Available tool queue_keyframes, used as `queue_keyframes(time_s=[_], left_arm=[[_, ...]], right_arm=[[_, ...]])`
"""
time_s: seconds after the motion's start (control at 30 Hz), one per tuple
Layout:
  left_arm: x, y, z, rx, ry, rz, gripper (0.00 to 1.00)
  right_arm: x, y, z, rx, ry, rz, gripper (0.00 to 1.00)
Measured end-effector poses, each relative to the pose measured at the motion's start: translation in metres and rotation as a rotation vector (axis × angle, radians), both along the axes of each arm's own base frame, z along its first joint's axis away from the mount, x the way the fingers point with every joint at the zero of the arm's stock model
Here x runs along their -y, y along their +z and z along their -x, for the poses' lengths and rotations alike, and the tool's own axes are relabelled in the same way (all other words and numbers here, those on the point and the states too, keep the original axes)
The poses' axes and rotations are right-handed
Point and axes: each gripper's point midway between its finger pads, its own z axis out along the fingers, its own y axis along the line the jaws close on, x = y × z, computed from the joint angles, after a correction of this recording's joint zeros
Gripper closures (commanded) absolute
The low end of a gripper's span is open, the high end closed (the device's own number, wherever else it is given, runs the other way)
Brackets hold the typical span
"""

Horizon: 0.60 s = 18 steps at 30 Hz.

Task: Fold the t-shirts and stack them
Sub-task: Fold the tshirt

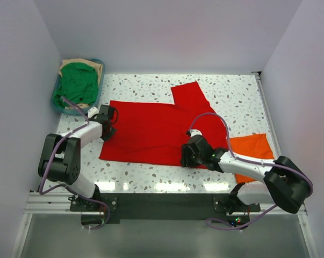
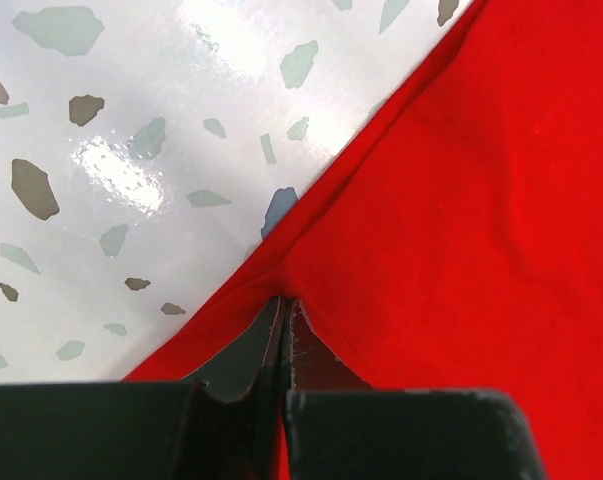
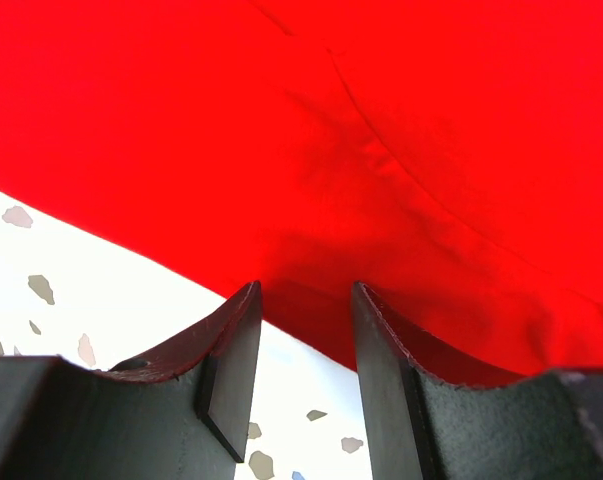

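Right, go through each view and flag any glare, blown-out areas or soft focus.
Top view: evenly lit, with a glare strip along the near edge of the table. Left wrist view: glare patches on the glossy table; the left gripper is dark, with little detail. Right wrist view: the table is blown out white, and the red shirt is oversaturated, its creases faint.

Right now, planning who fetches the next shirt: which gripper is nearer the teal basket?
Left. The left gripper, shut on the red t-shirt edge, sits beside the basket; the right gripper, open, is far across the shirt at its near hem.
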Motion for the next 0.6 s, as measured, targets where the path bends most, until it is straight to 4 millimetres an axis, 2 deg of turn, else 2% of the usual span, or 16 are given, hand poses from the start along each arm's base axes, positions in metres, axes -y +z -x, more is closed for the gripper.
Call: queue_keyframes(time_s=[0.2, 0.47, 0.6], left_arm=[[-0.001, 0.002, 0.0, 0.004, 0.003, -0.005, 1.0], [-0.009, 0.02, -0.005, 0.058, 0.025, 0.001, 1.0], [-0.014, 0.023, -0.006, 0.065, 0.035, -0.001, 1.0]], right_arm=[[0.002, 0.0, 0.002, 0.009, -0.013, -0.024, 0.55], [0.003, 0.0, 0.005, 0.005, -0.028, -0.038, 0.55], [0.006, 0.001, 0.008, 0.002, -0.032, -0.039, 0.55]])
